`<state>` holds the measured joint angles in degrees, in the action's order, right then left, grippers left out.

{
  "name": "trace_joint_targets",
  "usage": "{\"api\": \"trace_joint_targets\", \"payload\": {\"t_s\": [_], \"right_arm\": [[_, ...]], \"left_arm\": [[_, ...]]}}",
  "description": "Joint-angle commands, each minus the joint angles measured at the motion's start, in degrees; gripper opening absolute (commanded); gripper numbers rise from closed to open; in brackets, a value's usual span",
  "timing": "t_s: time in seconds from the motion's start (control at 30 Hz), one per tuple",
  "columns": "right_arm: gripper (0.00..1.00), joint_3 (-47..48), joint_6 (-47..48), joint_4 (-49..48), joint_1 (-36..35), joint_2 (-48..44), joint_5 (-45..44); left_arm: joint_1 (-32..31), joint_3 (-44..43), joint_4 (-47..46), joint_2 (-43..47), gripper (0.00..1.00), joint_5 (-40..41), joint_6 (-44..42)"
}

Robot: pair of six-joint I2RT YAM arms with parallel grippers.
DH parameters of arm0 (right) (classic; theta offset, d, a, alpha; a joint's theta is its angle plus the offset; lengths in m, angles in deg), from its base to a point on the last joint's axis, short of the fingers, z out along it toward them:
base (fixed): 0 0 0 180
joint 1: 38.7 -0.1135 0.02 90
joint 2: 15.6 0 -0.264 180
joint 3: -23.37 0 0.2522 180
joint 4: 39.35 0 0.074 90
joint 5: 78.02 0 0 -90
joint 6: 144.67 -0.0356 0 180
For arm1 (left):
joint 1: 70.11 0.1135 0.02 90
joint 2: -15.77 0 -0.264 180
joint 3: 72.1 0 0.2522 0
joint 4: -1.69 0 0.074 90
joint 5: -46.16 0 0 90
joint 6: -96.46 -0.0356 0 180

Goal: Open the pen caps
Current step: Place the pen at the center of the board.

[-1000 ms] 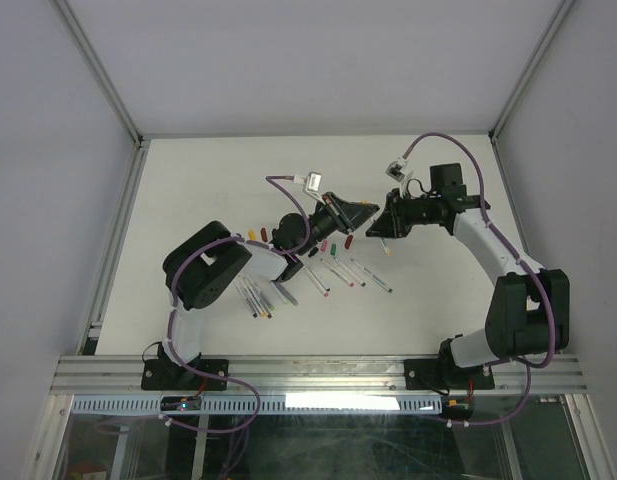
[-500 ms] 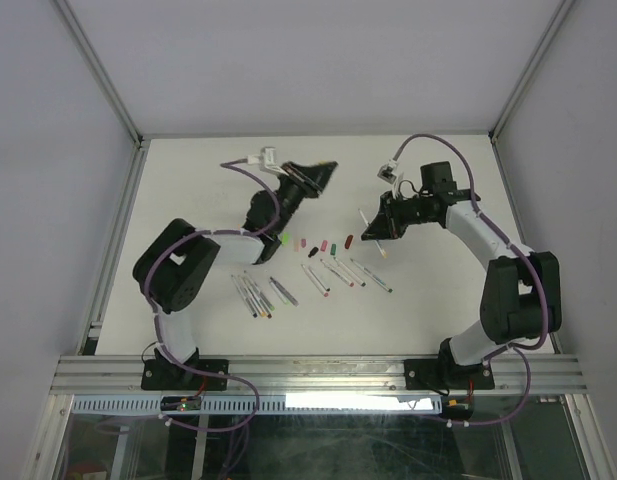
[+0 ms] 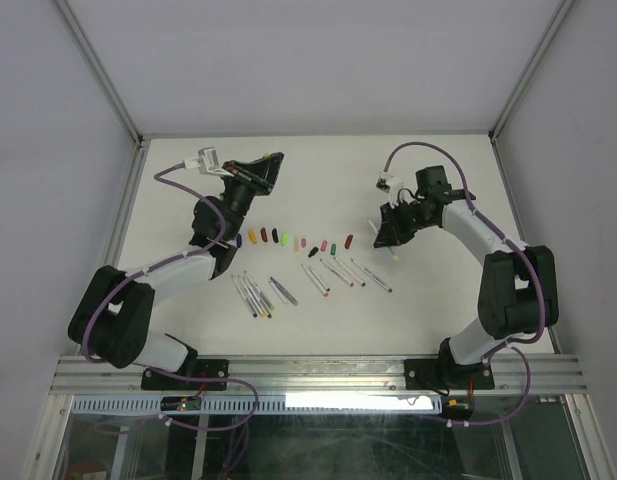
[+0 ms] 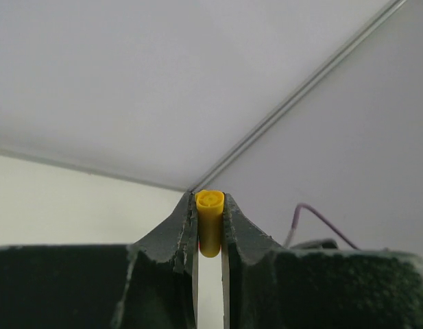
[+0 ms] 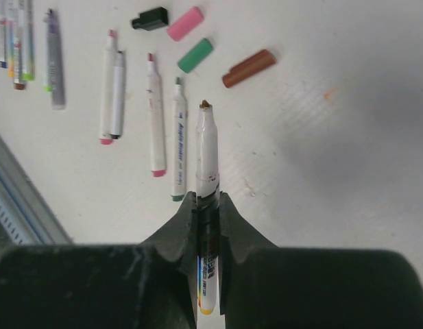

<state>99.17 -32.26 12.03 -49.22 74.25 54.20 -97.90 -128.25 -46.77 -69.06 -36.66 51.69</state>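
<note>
Cap (image 4: 210,229) pinched (yellow, wrist view), pen (image 5: 207,154) gripped

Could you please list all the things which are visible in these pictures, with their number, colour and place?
table: one, white, under everything.
pen caps: about ten, too small to count exactly; orange, dark red, black, green, pink and brown among them; in a loose row across the table's middle.
yellow cap: one, yellow, gripped and raised off the table.
loose pens: about ten, grey-white with coloured tips, lying in two groups on the near side of the caps.
held pen: one, white, brown tip bare, gripped above the table.
arms: two, black and white, bases at the near edge.
left fingers: black, shut on the yellow cap.
right fingers: black, shut on the held pen.
</note>
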Motion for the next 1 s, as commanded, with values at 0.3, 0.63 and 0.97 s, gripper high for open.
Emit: {"api": "trace_joint_targets", "payload": {"t_s": [0.3,0.63,0.97], "right_arm": [[0.02,0.1,4.7,2.4,-2.5,2.5,-17.8],[0.05,0.3,4.7,2.9,-3.4,5.5,-19.9],[0.08,0.5,4.6,3.3,-3.7,7.4,-21.3]], "left_arm": [[-0.3,15.4,23.0,22.5,0.0,-18.9,-6.1],[-1.1,18.6,25.0,24.8,0.0,-24.0,-1.8],[-2.9,21.8,22.6,25.7,0.0,-22.4,-1.1]]}}
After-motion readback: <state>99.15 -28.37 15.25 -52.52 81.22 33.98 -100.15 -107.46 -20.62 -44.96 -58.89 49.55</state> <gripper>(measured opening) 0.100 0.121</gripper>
